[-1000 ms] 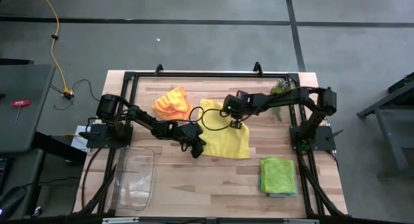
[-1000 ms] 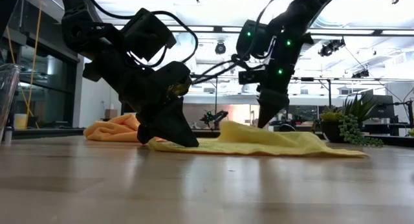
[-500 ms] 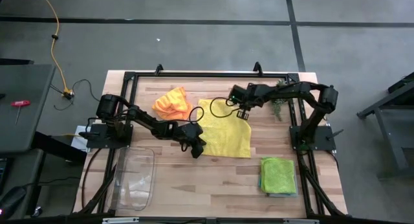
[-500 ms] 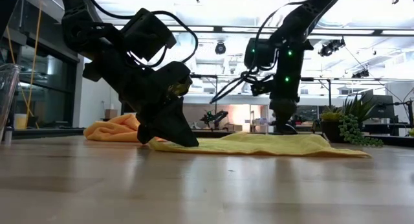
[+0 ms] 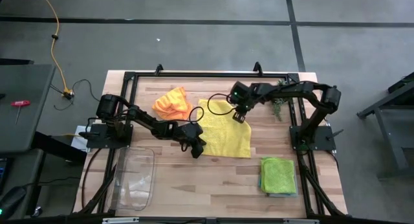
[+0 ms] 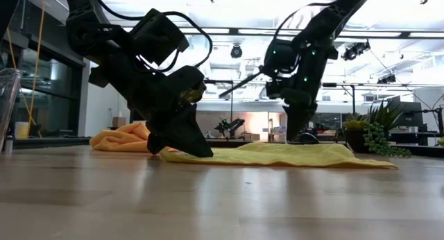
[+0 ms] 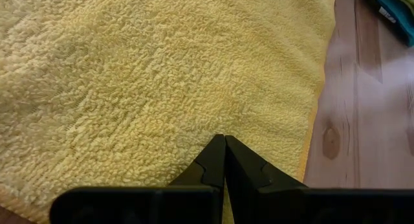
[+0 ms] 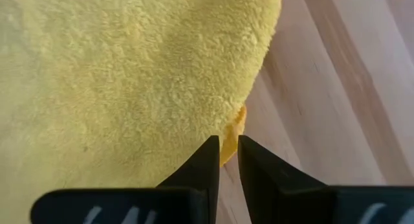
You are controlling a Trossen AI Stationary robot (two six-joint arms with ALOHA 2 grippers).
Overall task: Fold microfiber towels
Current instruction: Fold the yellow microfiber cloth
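Note:
A yellow towel (image 5: pixel 225 134) lies spread flat on the middle of the table. My left gripper (image 5: pixel 198 149) is shut, its tips on the towel near its near left corner. My right gripper (image 5: pixel 238 118) stands at the towel's far right corner, its fingers almost together just above that corner. A crumpled orange towel (image 5: pixel 171 102) lies at the far left. A folded lime green towel (image 5: pixel 279 174) lies on a teal one at the near right. No grey towel shows. My left gripper presses its shut fingertips (image 7: pixel 224 141) down on the yellow towel's top face near its near left corner, slanting down from the table's left. The towel lies flat under them. My right gripper hovers just over the towel's far right corner (image 8: pixel 236 123), its two fingers slightly apart. The corner is down at the table and the cloth lies slack.
A clear plastic tray (image 5: pixel 134 179) stands at the near left. A small green plant (image 5: pixel 279 89) stands at the far right, close to my right arm. Bare wood shows along the near edge between the tray and the folded towels.
My right gripper has gone toward the table's far edge and down over the yellow towel's far right corner. The part of the towel that stood raised now lies flat. My left gripper has kept still on the near left corner.

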